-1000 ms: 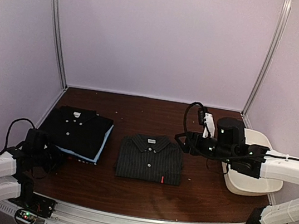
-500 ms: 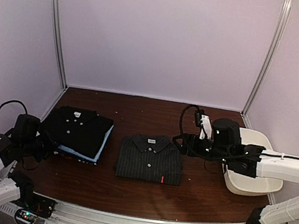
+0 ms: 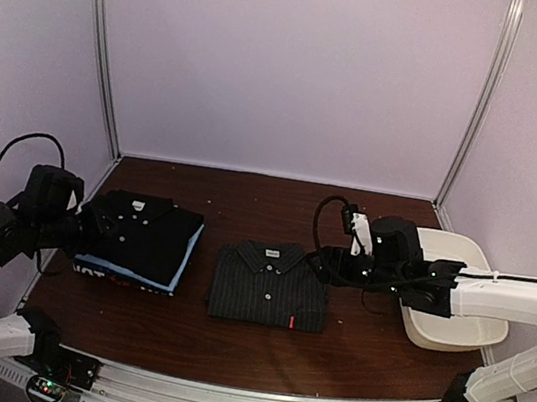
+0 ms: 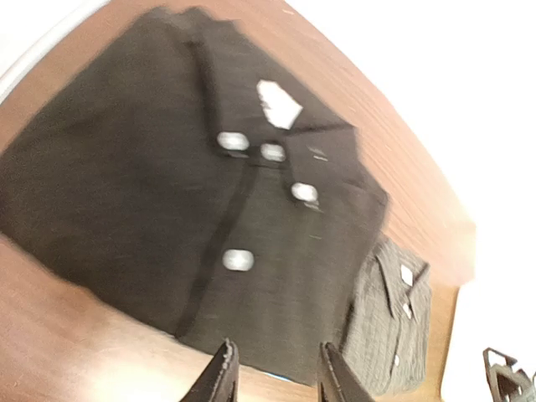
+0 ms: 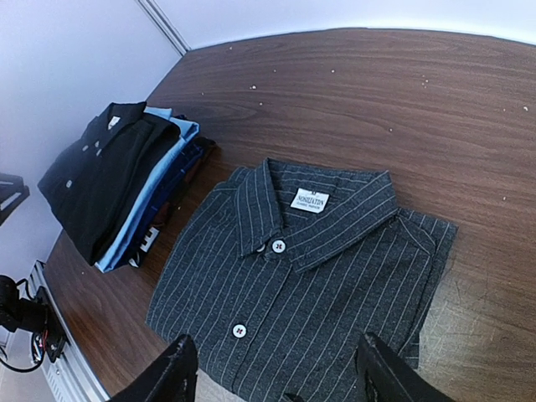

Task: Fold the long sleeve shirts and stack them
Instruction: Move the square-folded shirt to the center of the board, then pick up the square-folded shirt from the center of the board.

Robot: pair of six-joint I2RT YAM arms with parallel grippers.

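L claw (image 4: 277, 356) lifted up to shirt stack (image 3: 142, 233); R claw (image 5: 275, 347) moved nearer pinstripe shirt (image 3: 269, 287). Both spread, empty.

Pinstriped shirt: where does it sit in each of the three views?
Top external: pinstriped shirt folded, centre, slightly low.
Left wrist: the shirt lower right, blurred.
Right wrist: the shirt fills centre and bottom.
Shared landmark: shirt stack, black on top, beside it in all three.
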